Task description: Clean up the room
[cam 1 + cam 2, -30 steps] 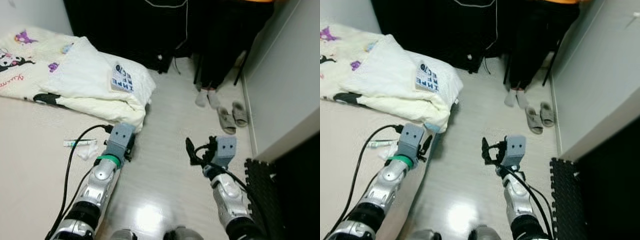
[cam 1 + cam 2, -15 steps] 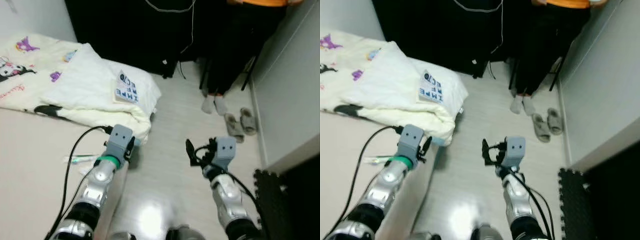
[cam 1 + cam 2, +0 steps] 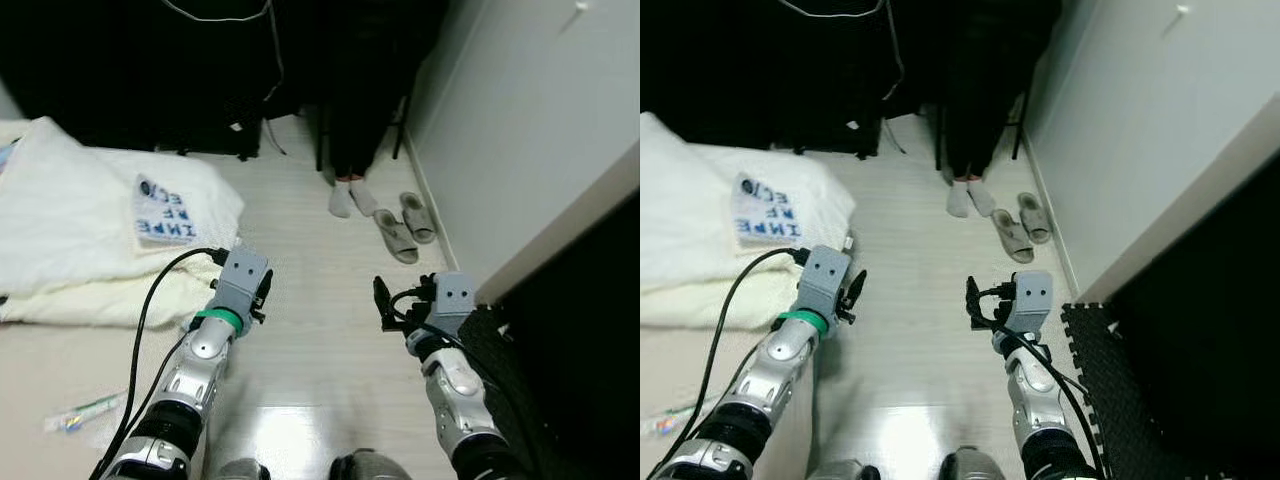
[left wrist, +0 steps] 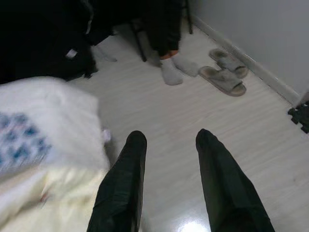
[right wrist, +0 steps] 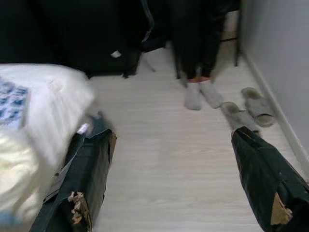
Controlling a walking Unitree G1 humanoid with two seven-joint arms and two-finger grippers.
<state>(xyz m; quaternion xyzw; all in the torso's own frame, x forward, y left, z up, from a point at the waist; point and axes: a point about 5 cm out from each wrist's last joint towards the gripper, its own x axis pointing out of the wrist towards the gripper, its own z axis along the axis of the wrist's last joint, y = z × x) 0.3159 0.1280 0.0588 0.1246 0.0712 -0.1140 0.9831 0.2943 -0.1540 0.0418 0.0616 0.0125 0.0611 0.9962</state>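
Note:
A white and cream duvet [image 3: 70, 220] lies heaped on the bed at my left, with a blue-printed white item [image 3: 165, 210] on top. A small tube-like item [image 3: 88, 409] rests on the mattress near my left arm. My left gripper [image 3: 264, 291] hovers high over the pale floor beside the bed edge; in the left wrist view its fingers [image 4: 130, 164] stand apart, open, with nothing between them. My right gripper [image 3: 383, 300] hangs over the floor further right, also open and empty, as the spread fingers [image 5: 89, 169] show in the right wrist view.
A person's feet in white socks [image 3: 350, 198] stand ahead, under dark trousers. Two grey slippers [image 3: 398, 228] lie by the right wall [image 3: 520, 130]. A black foam mat [image 3: 1110, 370] covers the floor at right. Dark furniture and cables fill the back.
The camera has turned to the right, so the bed has slid left and the wall looms larger. Both arms keep their pose, fingers still apart.

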